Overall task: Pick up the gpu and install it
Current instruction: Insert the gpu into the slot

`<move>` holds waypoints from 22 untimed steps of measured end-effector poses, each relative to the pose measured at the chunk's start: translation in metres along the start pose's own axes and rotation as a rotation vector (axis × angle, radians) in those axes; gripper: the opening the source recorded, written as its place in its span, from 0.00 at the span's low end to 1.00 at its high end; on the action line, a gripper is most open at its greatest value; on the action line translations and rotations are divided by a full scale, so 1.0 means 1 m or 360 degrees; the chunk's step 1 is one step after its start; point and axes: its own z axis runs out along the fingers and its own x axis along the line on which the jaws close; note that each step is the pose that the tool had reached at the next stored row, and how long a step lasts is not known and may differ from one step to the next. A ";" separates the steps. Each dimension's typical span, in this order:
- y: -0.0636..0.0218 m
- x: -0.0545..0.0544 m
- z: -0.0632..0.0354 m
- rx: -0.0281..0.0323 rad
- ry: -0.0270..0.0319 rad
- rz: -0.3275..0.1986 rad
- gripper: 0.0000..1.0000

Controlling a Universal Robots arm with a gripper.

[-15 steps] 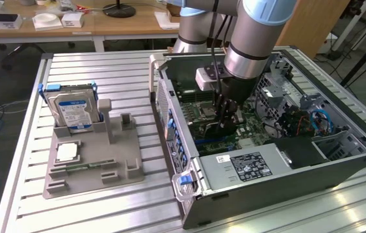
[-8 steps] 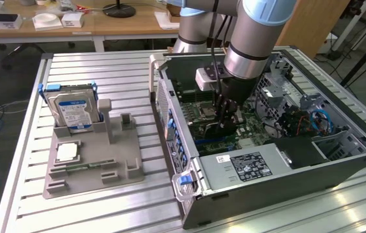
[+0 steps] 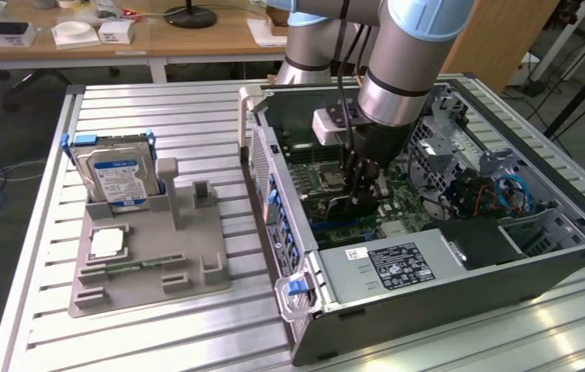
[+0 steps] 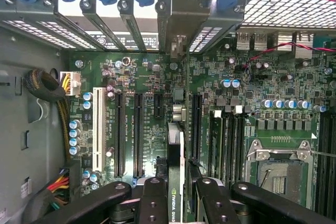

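Black and edge-on, the gpu (image 4: 175, 182) is sitting pinched between the fingers (image 4: 152, 203), hanging over the motherboard (image 4: 152, 82) inside the open computer case (image 3: 540, 263). It is probably lining up with a long slot (image 4: 196, 124), though the bottom edge is hidden. Doing this well means keeping the card upright, with its bracket meeting the rear opening.

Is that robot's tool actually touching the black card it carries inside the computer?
Touching. In the wrist view the tool's fingers clamp either side of the gpu, seen edge-on above the motherboard.
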 end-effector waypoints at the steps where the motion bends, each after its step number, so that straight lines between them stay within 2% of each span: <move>1: 0.0000 0.000 -0.0001 0.00001 -0.00001 0.0000 0.26; 14: 0.0004 0.002 -0.0026 0.00000 0.00003 0.0007 0.26; 22: 0.0006 0.001 0.0006 0.00001 0.00007 0.0007 0.26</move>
